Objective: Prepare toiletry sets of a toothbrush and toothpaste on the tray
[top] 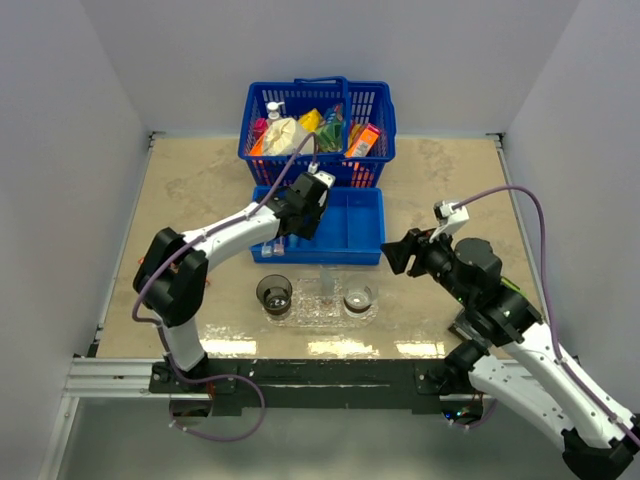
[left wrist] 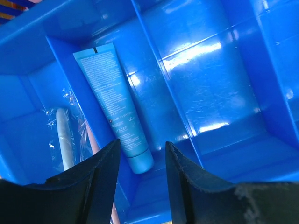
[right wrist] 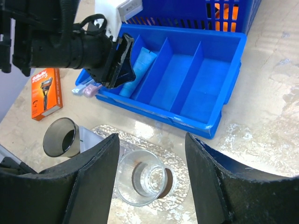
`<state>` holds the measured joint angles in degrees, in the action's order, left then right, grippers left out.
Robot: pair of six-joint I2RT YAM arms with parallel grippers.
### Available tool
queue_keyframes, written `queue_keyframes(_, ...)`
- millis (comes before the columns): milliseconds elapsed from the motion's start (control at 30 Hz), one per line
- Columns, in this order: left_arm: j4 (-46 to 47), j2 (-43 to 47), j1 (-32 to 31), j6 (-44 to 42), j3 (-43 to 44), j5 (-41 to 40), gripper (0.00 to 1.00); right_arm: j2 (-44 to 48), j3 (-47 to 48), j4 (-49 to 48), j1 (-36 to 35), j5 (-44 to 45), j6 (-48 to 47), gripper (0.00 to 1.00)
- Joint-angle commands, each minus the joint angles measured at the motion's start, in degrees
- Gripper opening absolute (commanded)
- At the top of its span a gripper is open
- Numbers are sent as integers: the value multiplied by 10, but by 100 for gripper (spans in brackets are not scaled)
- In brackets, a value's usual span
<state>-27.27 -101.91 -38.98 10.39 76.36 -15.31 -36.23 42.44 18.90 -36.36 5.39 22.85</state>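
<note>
Over blue bin (left wrist: 210, 70) | left claw (left wrist: 142, 144) part-open astride toothpaste (left wrist: 110, 93), seemingly no contact | right claw (right wrist: 152, 137) wide, empty

**A:** What sort of place is this?

**B:** A robot test cell in a lab. Plain white panels (top: 60, 120) box in a mottled beige counter (top: 190, 190) on three sides.

**A:** What else shows it?

**B:** A left arm (top: 230, 230) and a right arm (top: 520, 340) are bolted to a metal rail (top: 110, 378) at the near edge, with purple cables (top: 510, 187) looping off them. The goods look staged: a blue basket (top: 385, 120) of packets, a blue bin (top: 355, 225), and a clear tray (top: 320, 315) with cups (top: 274, 293).
</note>
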Motion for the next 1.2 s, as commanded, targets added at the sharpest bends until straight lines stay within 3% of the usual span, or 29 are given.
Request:
queue_keyframes(0, -39, -21, 0, 22, 53, -30, 48, 21, 15, 10, 1, 19, -14, 61)
queue_keyframes(467, -50, -92, 17, 60, 73, -17, 57, 56, 3, 19, 1, 20, -9, 61)
queue_keyframes(733, -63, -113, 15, 64, 78, -57, 59, 48, -2, 10, 1, 17, -8, 61)
queue_keyframes(1167, -46, -164, 16, 45, 63, -24, 62, 47, -5, 8, 1, 17, -6, 62)
